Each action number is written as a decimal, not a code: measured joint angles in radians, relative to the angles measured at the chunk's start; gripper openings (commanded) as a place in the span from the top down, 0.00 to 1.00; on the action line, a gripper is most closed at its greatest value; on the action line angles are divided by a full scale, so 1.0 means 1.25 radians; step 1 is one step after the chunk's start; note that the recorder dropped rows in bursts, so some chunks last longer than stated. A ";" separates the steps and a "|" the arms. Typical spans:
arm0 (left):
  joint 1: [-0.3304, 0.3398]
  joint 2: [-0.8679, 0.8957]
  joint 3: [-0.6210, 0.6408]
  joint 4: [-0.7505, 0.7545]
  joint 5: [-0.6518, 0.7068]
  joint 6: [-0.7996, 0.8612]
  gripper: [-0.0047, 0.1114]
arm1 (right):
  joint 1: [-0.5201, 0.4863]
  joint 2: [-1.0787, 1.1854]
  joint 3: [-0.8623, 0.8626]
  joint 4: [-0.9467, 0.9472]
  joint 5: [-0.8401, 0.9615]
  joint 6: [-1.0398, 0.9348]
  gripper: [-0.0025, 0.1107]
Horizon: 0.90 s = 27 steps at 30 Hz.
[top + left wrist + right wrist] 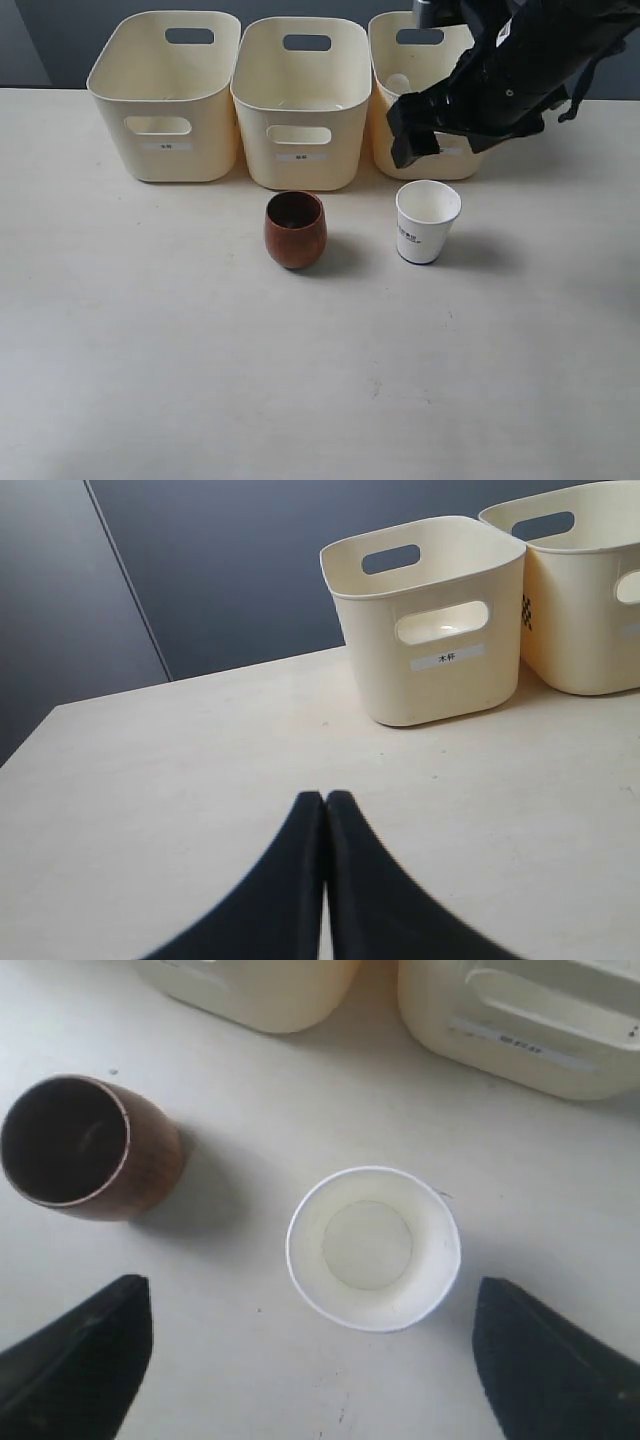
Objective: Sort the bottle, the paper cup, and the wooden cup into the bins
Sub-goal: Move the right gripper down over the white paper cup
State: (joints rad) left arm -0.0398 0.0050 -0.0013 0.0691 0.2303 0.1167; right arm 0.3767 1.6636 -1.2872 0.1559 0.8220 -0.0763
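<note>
Our right end effector (312,1305) hangs wide open over the upright paper cup (427,221), gripping nothing. The wooden cup (295,229) stands beside it near the middle of the table (150,350), in front of the bins (300,100) lining the far edge. Our left end effector (325,805) is closed and empty.

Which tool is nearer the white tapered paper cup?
Right. The right tool, open, hangs above the white tapered paper cup; the left tool, shut, faces a cream plastic bin, cup unseen.
</note>
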 measured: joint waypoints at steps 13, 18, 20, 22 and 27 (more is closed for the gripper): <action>0.000 0.000 0.000 0.000 0.000 0.000 0.96 | 0.000 0.088 0.000 -0.005 0.033 0.003 0.25; 0.000 0.000 0.000 0.000 0.000 0.000 0.96 | 0.000 0.103 0.000 -0.021 0.033 0.003 0.25; 0.000 0.000 0.000 0.000 0.000 0.000 0.96 | 0.000 0.112 0.000 -0.033 0.033 0.003 0.25; 0.000 0.000 0.000 0.000 0.000 0.000 0.96 | 0.000 0.121 0.000 -0.034 0.033 0.004 0.25; 0.000 0.000 0.000 0.000 0.000 0.000 0.96 | 0.000 0.130 0.000 -0.054 0.031 0.006 0.25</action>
State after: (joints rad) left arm -0.0398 0.0050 -0.0013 0.0691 0.2303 0.1167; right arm 0.3767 1.8264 -1.2872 0.0887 0.8613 -0.0689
